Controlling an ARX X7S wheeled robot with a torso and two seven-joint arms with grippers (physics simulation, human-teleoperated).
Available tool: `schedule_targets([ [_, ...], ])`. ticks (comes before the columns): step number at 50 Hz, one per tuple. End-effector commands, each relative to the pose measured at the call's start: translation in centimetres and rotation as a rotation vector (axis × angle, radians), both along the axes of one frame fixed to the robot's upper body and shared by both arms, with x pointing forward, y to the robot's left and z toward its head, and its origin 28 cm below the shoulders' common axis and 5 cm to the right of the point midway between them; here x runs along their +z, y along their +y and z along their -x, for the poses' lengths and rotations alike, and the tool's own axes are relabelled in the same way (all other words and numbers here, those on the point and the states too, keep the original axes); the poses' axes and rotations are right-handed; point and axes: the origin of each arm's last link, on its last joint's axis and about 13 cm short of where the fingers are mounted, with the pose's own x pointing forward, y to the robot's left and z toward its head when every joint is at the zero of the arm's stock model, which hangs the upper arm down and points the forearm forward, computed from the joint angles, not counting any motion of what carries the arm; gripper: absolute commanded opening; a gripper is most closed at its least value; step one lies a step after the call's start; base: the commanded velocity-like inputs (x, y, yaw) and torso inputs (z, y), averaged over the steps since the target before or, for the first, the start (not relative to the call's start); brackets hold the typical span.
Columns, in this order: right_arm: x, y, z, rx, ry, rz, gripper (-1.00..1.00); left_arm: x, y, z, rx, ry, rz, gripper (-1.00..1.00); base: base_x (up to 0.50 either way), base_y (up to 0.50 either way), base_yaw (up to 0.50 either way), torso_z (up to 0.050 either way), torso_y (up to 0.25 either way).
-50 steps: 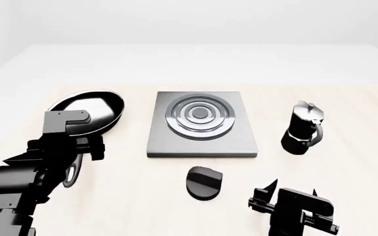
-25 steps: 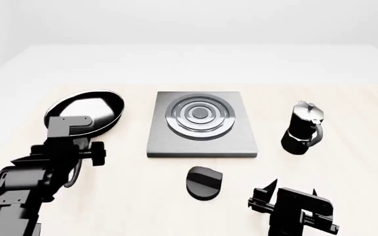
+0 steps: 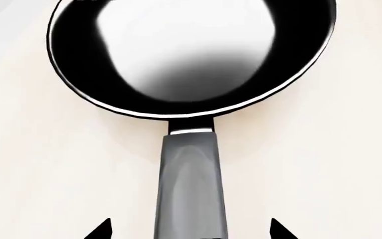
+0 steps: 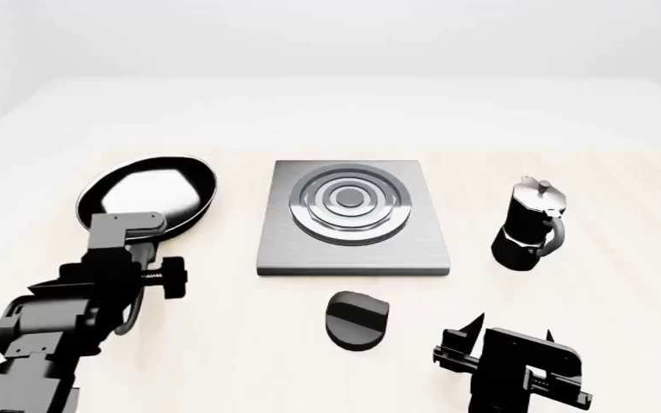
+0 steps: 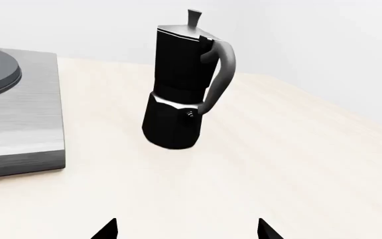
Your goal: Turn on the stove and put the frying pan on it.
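Left wrist view: the frying pan lies toward the surface's left edge, rigid, glossy, pan-heavy; best gripped mid-handle. Left gripper fingers spread wide astride the handle, holding nothing.

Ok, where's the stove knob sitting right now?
In the head view the black knob lies on the table just in front of the stove plate, near its front edge, between the two arms and closer to the right gripper.

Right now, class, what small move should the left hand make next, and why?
Probably lower the left hand and close on the frying pan handle. Its open fingertips straddle the handle without gripping, and the pan sits on the table beside the stove.
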Motion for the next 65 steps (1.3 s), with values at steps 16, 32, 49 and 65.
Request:
schedule_targets([
  [16, 0.0, 0.0, 0.0, 0.000, 0.003, 0.005, 1.00, -1.0, -0.4, -0.4, -0.007, 0.037, -0.010, 1.00, 0.00, 0.00, 0.00, 0.000, 0.000],
  [32, -0.1, -0.1, -0.2, -0.002, 0.004, 0.004, 1.00, -2.1, -0.2, -0.3, 0.025, 0.064, -0.021, -1.00, 0.00, 0.00, 0.00, 0.000, 0.000],
  [49, -0.2, 0.0, -0.2, -0.002, 0.008, 0.010, 1.00, 0.2, -0.7, -0.1, 0.001, -0.033, 0.010, -1.00, 0.00, 0.00, 0.00, 0.000, 0.000],
  [65, -0.1, 0.0, -0.1, 0.004, 0.011, 0.010, 1.00, 5.5, -3.1, 0.7, -0.155, -0.153, -0.021, -1.00, 0.00, 0.00, 0.00, 0.000, 0.000],
])
